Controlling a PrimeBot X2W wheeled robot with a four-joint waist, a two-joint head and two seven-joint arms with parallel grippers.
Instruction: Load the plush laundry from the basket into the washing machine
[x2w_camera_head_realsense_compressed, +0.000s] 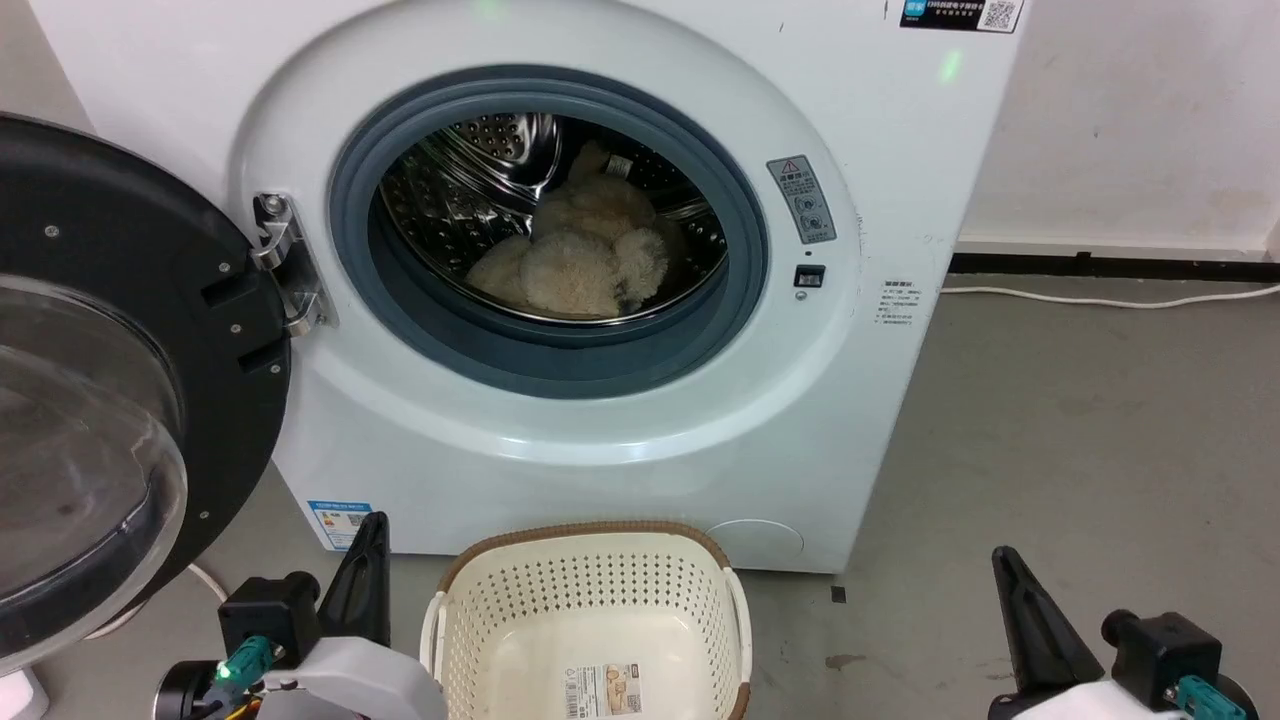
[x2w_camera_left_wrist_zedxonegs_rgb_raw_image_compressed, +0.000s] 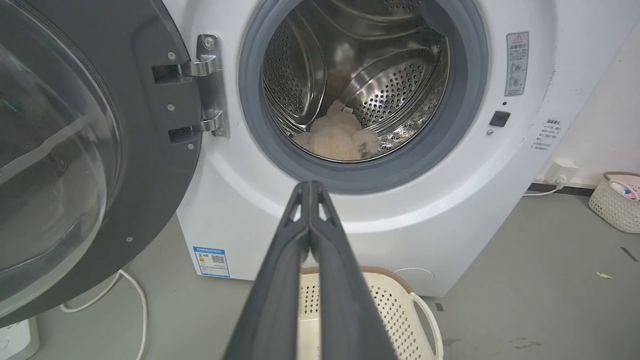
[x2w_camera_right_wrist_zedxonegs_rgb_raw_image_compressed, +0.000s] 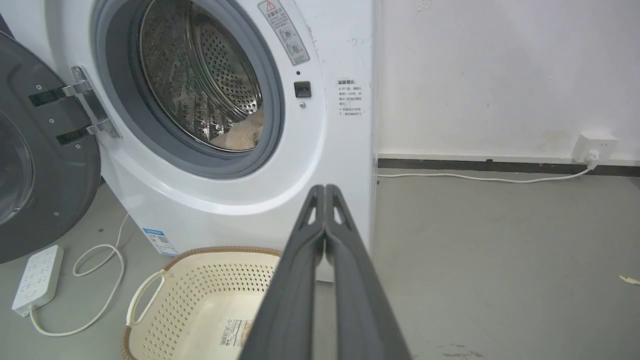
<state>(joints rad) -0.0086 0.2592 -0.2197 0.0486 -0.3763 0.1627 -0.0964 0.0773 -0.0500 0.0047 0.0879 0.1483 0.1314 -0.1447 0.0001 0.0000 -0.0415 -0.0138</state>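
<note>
Cream-beige plush laundry (x2w_camera_head_realsense_compressed: 585, 255) low inside washing machine (x2w_camera_head_realsense_compressed: 600, 450), mostly hidden behind gasket (x2w_camera_right_wrist_zedxonegs_rgb_raw_image_compressed: 272, 120) from right wrist. Basket (x2w_camera_head_realsense_compressed: 590, 530) on floor (x2w_camera_head_realsense_compressed: 1050, 450) just before it, near end cut off. Left gripper (x2w_camera_left_wrist_zedxonegs_rgb_raw_image_compressed: 310, 185), right gripper (x2w_camera_right_wrist_zedxonegs_rgb_raw_image_compressed: 325, 188) pressed together, empty. Door (x2w_camera_head_realsense_compressed: 240, 300) open, cut off.

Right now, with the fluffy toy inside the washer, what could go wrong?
The plush laundry lies low in the drum, seemingly near the front, so it might get pinched if the door is shut.
That open door hangs close to the left tool; a careless swing could bump it.
The basket sits right before the washing machine; rolling forward could shove it.
</note>
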